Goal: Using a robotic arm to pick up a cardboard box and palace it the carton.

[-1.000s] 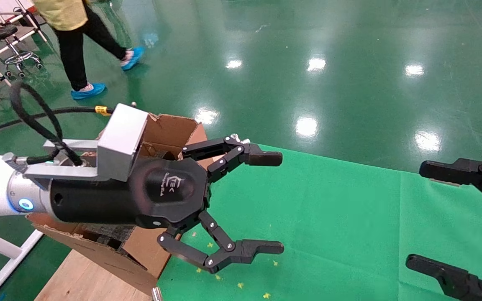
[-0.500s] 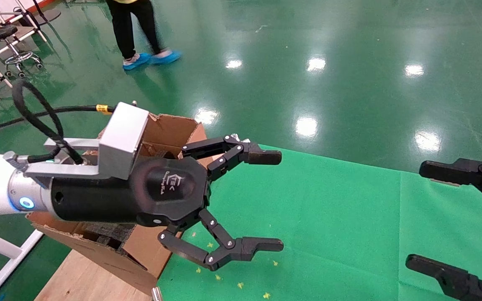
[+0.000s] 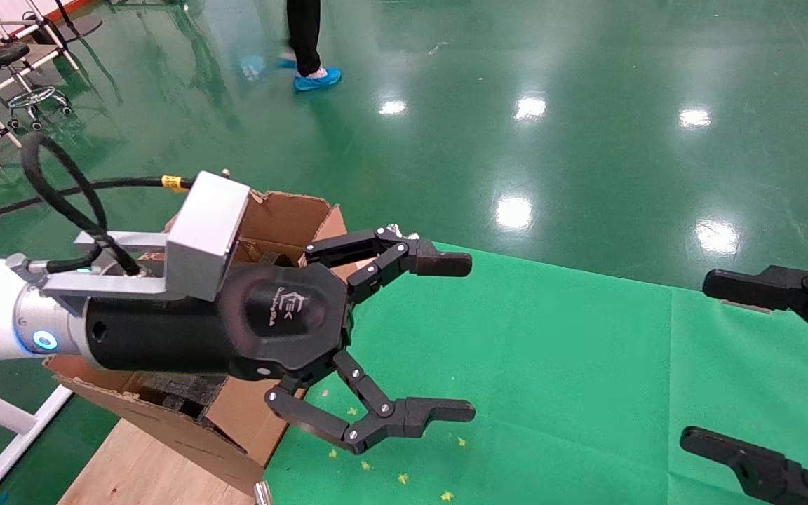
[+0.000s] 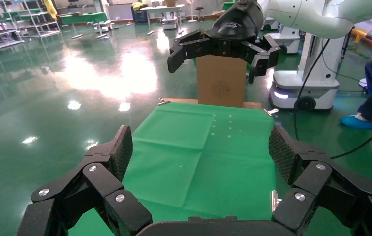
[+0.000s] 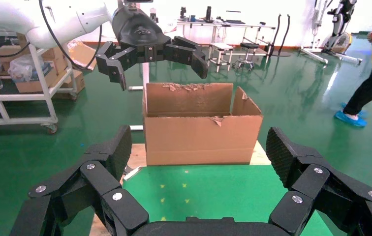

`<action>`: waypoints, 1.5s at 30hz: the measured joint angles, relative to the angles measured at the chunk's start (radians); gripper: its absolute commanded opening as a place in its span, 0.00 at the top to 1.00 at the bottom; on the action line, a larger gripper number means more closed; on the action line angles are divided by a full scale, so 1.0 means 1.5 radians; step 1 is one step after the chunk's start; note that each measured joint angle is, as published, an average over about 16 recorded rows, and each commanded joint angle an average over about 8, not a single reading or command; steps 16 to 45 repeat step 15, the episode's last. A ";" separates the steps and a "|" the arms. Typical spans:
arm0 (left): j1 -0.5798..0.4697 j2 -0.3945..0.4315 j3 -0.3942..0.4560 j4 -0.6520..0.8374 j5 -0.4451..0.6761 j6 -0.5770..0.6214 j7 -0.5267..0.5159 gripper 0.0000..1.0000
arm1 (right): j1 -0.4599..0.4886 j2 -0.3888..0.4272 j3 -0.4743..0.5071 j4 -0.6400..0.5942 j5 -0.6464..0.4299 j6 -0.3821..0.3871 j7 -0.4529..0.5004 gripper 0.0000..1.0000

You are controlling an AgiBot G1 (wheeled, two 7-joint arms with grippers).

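The carton (image 3: 285, 217) stands open at the table's left end, ragged flaps up, black foam (image 3: 179, 393) inside; the right wrist view shows its long side (image 5: 201, 128). My left gripper (image 3: 471, 337) hovers open and empty over the green cloth (image 3: 551, 365), just right of the carton. At the head view's right edge my right gripper (image 3: 695, 361) is open and empty too. A small upright cardboard box (image 4: 221, 86) with a round mark stands at the table's far right end in the left wrist view, behind the right gripper. It is out of the head view.
The cloth covers a wooden table (image 3: 137, 470) whose left end carries the carton. A person (image 3: 309, 42) walks on the shiny green floor behind. A stool (image 3: 18, 77) and white frames stand far left. A white robot base (image 4: 302, 88) stands beyond the table's right end.
The person on the floor has walked from the far left towards the middle. Both grippers stay open and have hardly moved.
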 measured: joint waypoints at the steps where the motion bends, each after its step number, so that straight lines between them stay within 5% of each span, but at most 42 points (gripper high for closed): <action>1: 0.000 0.000 0.000 0.000 0.000 0.000 0.000 0.00 | 0.000 0.000 0.000 0.000 0.000 0.000 0.000 0.00; 45: 0.000 0.000 0.000 0.001 0.001 0.000 0.000 0.00 | 0.000 0.000 0.000 0.000 0.000 0.000 0.000 0.00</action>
